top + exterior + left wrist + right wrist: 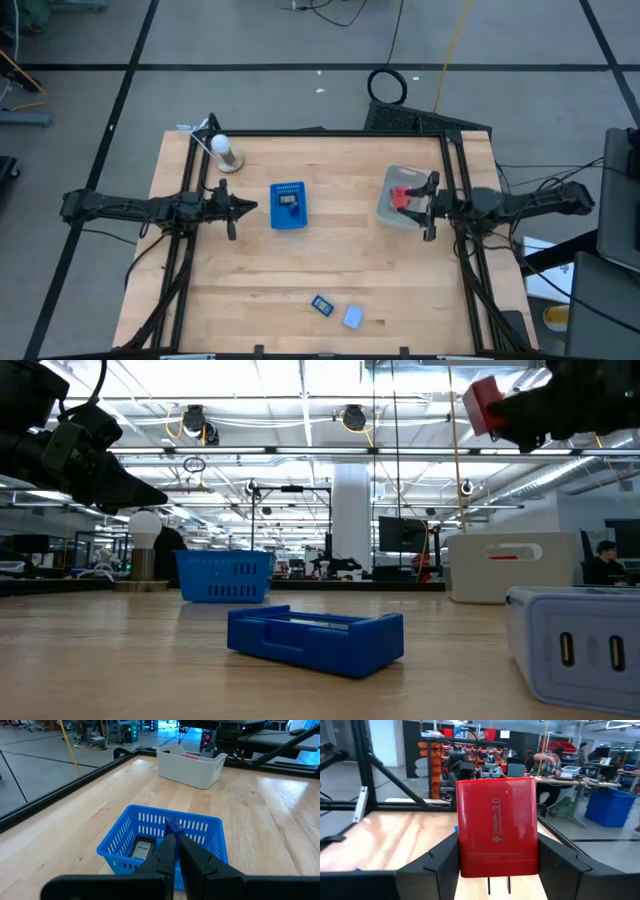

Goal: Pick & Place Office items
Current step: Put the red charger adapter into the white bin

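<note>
1. Nearest the table-level camera sits a pale blue block (580, 650) with two slots on its face, at the worktop's front edge beside a darker blue piece (322, 305).
2. Right gripper (417, 200): fingers pinching a flat red adapter (497, 826), prongs pointing down, held high over the translucent grey bin (392, 208) near the worktop's right edge.
3. Printed face of the red piece is toward the wrist camera; the fingers press on its two narrow sides, low on the body.
4. Left gripper (240, 207): fingers pressed together, empty, hovering just left of the blue basket (289, 206) at the worktop's centre. A dark item with a label (141, 848) lies inside the basket.
5. Lamp with a white bulb (221, 149) stands at the rear left corner, close to the left arm.
6. Risks, my judgement:
   - A release from this height could bounce the adapter off the bin's rim onto the wood.
   - Smooth plastic sides and a low grip could let it tilt or slip on a quick swing.
   - Two loose pieces at the front edge could be nudged off by a careless reach.
</note>
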You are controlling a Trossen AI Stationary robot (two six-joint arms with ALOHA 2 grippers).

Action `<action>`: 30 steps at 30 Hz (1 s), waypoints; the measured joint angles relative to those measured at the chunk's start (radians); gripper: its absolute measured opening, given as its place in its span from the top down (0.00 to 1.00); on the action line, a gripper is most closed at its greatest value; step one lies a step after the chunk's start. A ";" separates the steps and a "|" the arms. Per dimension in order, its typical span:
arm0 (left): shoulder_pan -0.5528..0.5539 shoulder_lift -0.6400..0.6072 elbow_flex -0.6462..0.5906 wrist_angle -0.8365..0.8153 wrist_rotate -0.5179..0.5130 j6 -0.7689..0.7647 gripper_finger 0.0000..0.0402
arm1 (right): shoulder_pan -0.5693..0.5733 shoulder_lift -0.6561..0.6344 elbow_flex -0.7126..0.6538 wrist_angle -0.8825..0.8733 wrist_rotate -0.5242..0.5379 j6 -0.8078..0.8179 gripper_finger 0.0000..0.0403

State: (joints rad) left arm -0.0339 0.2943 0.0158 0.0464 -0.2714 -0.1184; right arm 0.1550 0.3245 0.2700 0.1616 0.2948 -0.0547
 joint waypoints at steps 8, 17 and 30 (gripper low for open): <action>0.000 0.000 0.000 -0.004 0.001 -0.001 0.95 | -0.032 -0.048 -0.075 0.012 0.013 0.024 0.49; 0.000 0.000 0.000 -0.004 0.000 0.004 0.95 | -0.032 -0.051 -0.045 -0.009 0.002 0.007 0.49; 0.000 0.000 -0.001 0.007 0.000 0.005 0.95 | -0.193 0.296 0.255 -0.592 0.179 0.121 0.49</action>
State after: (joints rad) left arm -0.0338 0.2943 0.0151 0.0536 -0.2710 -0.1135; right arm -0.0378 0.6201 0.5250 -0.4307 0.4742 0.0665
